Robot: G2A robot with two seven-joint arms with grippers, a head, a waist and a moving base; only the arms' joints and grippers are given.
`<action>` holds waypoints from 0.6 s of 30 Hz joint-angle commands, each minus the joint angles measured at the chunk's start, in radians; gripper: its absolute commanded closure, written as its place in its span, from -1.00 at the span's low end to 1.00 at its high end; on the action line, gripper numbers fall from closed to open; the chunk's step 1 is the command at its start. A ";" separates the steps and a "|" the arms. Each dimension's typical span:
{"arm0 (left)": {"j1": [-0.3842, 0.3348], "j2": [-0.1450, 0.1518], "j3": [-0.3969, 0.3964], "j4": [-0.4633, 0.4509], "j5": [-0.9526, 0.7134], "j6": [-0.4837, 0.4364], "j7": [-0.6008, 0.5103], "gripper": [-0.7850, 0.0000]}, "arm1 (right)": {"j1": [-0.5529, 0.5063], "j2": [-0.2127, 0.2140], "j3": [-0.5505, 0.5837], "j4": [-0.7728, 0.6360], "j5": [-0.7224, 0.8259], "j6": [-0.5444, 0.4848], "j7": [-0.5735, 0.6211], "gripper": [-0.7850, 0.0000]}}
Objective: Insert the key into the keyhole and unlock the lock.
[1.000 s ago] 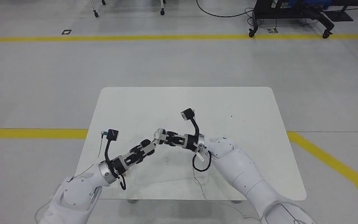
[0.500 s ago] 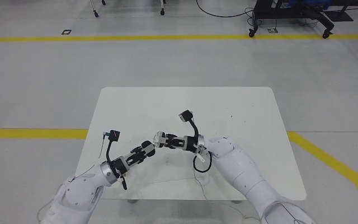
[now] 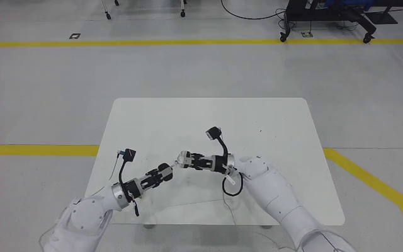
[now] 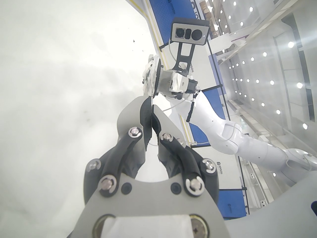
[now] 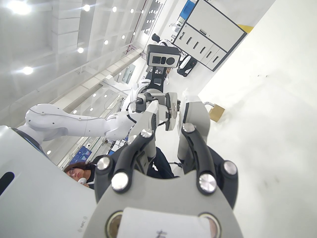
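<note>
A small brass padlock (image 5: 217,113) with a silver shackle lies on the white table (image 3: 264,126), well beyond one finger of my right gripper (image 5: 173,101). That gripper is open, with nothing between its fingers. My left gripper (image 4: 151,105) is shut on the key (image 4: 151,101), a thin metal blade seen edge-on between its pads. The key's round silver head (image 5: 175,107) faces the right wrist camera. In the top view the left gripper (image 3: 168,168) and right gripper (image 3: 183,157) point at each other, tip to tip, above the table's front middle.
The table's far half and right side are bare, apart from tiny dark specks (image 3: 259,131). Its front edge (image 3: 189,222) lies close behind both forearms. Grey floor with yellow lines surrounds the table.
Both grippers have drifted a little toward the table's front. The left gripper has drawn back slightly from the right one, and the right wrist has turned a little.
</note>
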 commanded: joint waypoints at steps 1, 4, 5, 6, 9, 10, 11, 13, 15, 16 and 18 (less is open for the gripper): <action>-0.006 0.002 -0.001 0.006 0.001 -0.009 -0.021 1.00 | -0.003 0.006 0.008 -0.005 -0.005 0.022 0.019 0.53; -0.011 0.005 -0.001 0.010 0.013 -0.021 -0.036 1.00 | -0.008 0.012 0.012 -0.019 -0.014 0.051 0.042 0.51; -0.012 0.005 0.001 0.010 0.015 -0.025 -0.039 1.00 | -0.009 0.013 0.011 -0.024 -0.022 0.061 0.046 0.49; -0.014 0.006 0.004 0.012 0.017 -0.027 -0.041 1.00 | -0.010 0.013 0.011 -0.028 -0.029 0.069 0.047 0.46; -0.018 0.007 0.012 0.016 0.022 -0.032 -0.046 1.00 | -0.010 0.013 0.004 -0.038 -0.058 0.094 0.041 0.38; -0.019 0.007 0.014 0.018 0.023 -0.033 -0.046 1.00 | -0.011 0.012 0.003 -0.042 -0.061 0.097 0.038 0.38; -0.021 0.007 0.015 0.019 0.025 -0.033 -0.045 1.00 | -0.012 0.012 0.002 -0.045 -0.063 0.099 0.036 0.41; -0.024 0.008 0.018 0.021 0.030 -0.033 -0.046 1.00 | -0.012 0.011 -0.002 -0.048 -0.070 0.105 0.041 0.62; -0.026 0.009 0.022 0.022 0.036 -0.034 -0.048 1.00 | -0.012 0.010 -0.002 -0.049 -0.074 0.108 0.039 0.72; -0.027 0.009 0.024 0.023 0.037 -0.034 -0.048 1.00 | -0.012 0.010 -0.002 -0.050 -0.075 0.109 0.039 0.87; -0.029 0.010 0.027 0.025 0.045 -0.031 -0.048 1.00 | -0.012 0.010 -0.003 -0.050 -0.079 0.113 0.040 1.00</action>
